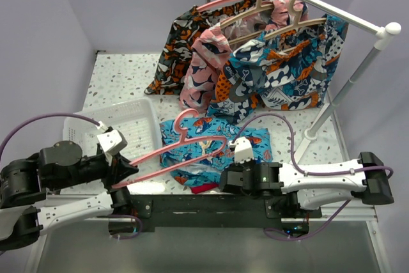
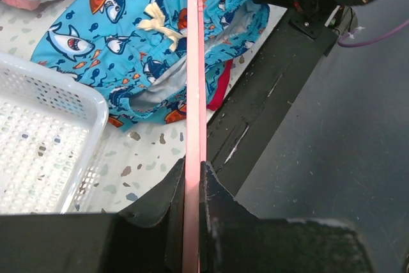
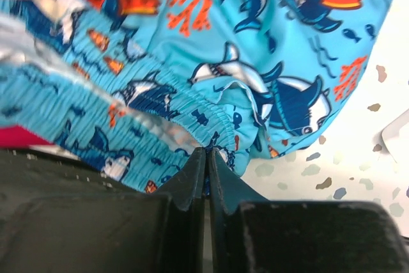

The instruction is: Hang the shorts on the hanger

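The turquoise shorts [image 1: 211, 145] with shark print lie on the table in front of the arms. They also show in the left wrist view [image 2: 128, 49] and the right wrist view [image 3: 255, 49]. The pink hanger [image 1: 185, 151] is held above them, hook pointing to the back. My left gripper [image 1: 121, 174] is shut on the hanger's bar [image 2: 193, 94] at its near left end. My right gripper [image 1: 225, 174] is shut on the shorts' elastic waistband [image 3: 206, 148] at their near edge.
A white perforated basket [image 1: 131, 123] stands at the left, next to the shorts. A rack [image 1: 332, 11] at the back holds tan and pink hangers with patterned garments. A red cloth [image 1: 204, 188] peeks out under the shorts. The black base plate [image 2: 268, 94] runs along the near edge.
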Robot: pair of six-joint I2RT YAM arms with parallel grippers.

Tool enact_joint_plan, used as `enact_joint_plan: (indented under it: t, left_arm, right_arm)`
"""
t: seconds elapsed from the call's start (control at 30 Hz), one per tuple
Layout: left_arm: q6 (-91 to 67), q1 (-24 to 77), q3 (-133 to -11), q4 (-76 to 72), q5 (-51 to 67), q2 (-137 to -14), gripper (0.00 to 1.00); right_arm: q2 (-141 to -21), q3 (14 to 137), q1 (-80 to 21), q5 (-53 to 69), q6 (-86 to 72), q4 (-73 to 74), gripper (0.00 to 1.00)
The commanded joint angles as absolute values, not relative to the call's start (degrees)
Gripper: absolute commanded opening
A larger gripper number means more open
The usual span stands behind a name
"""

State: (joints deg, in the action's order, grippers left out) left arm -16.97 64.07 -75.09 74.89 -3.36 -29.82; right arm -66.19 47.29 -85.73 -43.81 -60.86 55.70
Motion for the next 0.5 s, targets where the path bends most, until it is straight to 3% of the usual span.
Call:
enact_joint_plan:
  t: [0.0, 0.47]
  left_arm:
    - [-16.70, 63.72, -73.75, 72.25, -0.35, -28.92, 0.00]
    - [-15.38, 64.07, -70.84, 70.32, 5.44, -28.30, 0.00]
  right_arm:
    - [-64.34, 49.48, -83.06, -45.71, -59.07, 54.76, 0.01]
    - [-63.19, 51.06, -79.37, -45.62, -59.15, 55.81, 0.00]
